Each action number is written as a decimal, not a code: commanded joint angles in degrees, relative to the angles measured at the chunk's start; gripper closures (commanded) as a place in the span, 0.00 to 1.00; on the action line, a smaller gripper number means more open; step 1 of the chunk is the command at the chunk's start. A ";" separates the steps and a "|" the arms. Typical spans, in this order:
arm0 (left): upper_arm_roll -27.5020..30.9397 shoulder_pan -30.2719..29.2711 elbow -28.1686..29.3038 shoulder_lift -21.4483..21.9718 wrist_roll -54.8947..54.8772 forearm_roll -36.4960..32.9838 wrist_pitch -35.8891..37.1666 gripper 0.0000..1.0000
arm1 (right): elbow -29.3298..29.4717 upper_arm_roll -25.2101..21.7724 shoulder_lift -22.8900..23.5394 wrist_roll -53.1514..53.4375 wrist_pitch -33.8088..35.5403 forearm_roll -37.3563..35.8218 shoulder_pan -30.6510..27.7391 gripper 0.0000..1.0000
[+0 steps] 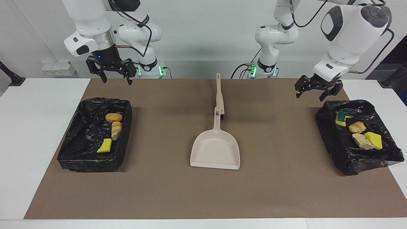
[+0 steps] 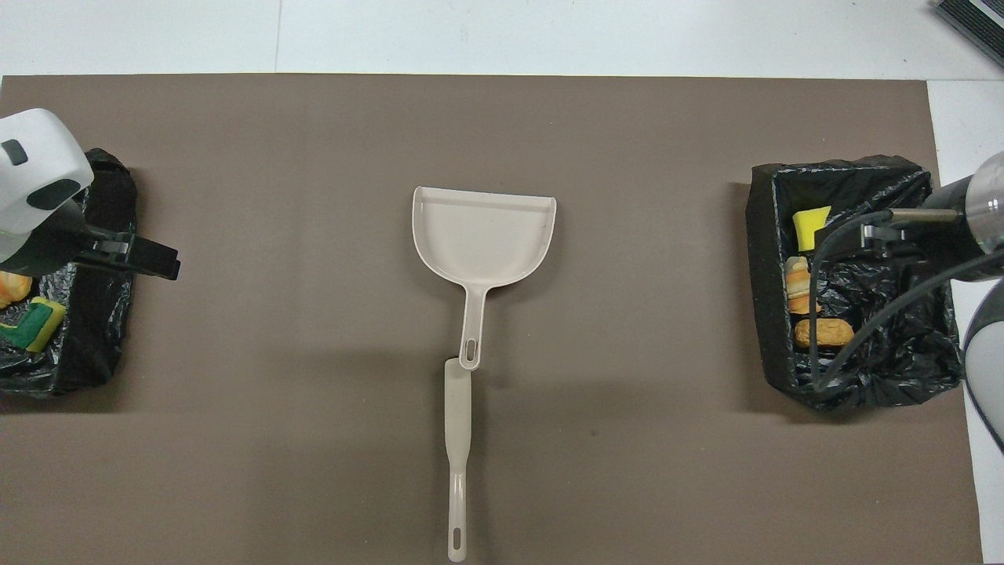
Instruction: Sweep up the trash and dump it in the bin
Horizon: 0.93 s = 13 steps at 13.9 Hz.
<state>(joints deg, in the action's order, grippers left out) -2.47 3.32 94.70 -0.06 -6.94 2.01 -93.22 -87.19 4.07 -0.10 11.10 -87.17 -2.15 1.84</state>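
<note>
Dustpan (image 1: 215,149) mid-mat; bins (image 1: 94,136) at ends

Matt surfaces were seen beside glossy plastic.

The bench (image 1: 38,127) was seen as smooth and white, overlaid by a matt brown paper-like mat (image 1: 273,178). Both bins (image 1: 92,159) (image 1: 349,159) were lined with crinkled, glossy black plastic film. The dustpan (image 1: 215,149) and brush (image 1: 218,95) were seen as smooth beige plastic with a dull sheen. The trash (image 1: 365,136) was made up of porous yellow sponge, some green-backed, and rough golden-brown bread-like pieces. The arm shells were glossy white plastic; the left claw (image 1: 318,90) and right claw (image 1: 116,76) were matt black.
</note>
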 commanded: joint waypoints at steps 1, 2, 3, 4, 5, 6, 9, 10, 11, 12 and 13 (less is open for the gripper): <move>-0.16 -0.60 0.66 3.04 -1.59 -1.39 2.25 0.00 | -3.60 -0.12 -2.62 -1.08 -1.87 0.57 -0.26 0.00; -0.16 -0.60 0.66 3.05 -2.11 -1.91 2.34 0.00 | -4.38 -0.12 -2.89 -1.00 -2.04 0.57 -0.26 0.00; -0.25 -0.60 0.66 3.05 -3.34 -2.53 2.34 0.00 | -4.65 -0.12 -3.06 -0.91 -2.22 0.66 -0.26 0.00; -0.25 -0.60 0.66 3.05 -3.96 -2.88 2.42 0.00 | -4.22 -0.12 -2.72 -1.34 -2.65 0.57 -0.26 0.00; -0.17 -0.60 0.66 3.05 -4.05 -2.89 2.60 0.00 | -3.96 -0.12 -2.45 -1.09 -3.61 0.57 -0.26 0.00; -0.25 -0.60 0.66 3.05 -4.05 -2.89 2.60 0.00 | -3.17 -0.12 -2.10 -1.17 -3.10 0.48 -0.26 0.00; -0.25 -0.60 -0.21 3.13 -4.05 -2.89 3.12 0.00 | 1.48 -0.12 0.44 -1.87 0.15 0.66 -0.43 0.00; -0.17 -0.60 -1.70 3.05 -4.14 -2.89 5.04 0.00 | 2.10 -0.12 0.62 -1.87 0.50 0.74 -0.43 0.00; -0.16 -0.60 -3.02 2.87 -4.23 -2.89 6.37 0.00 | 2.11 -0.12 0.63 -1.96 0.51 0.74 -0.43 0.00; -0.25 -0.51 -3.21 2.87 -4.14 -2.89 6.64 0.00 | 2.11 -0.03 0.71 -2.05 0.59 0.83 -0.43 0.00; -0.17 -0.59 -2.95 2.96 -3.96 -2.80 6.56 0.00 | 2.11 0.15 0.71 -2.05 0.86 0.92 -0.43 0.00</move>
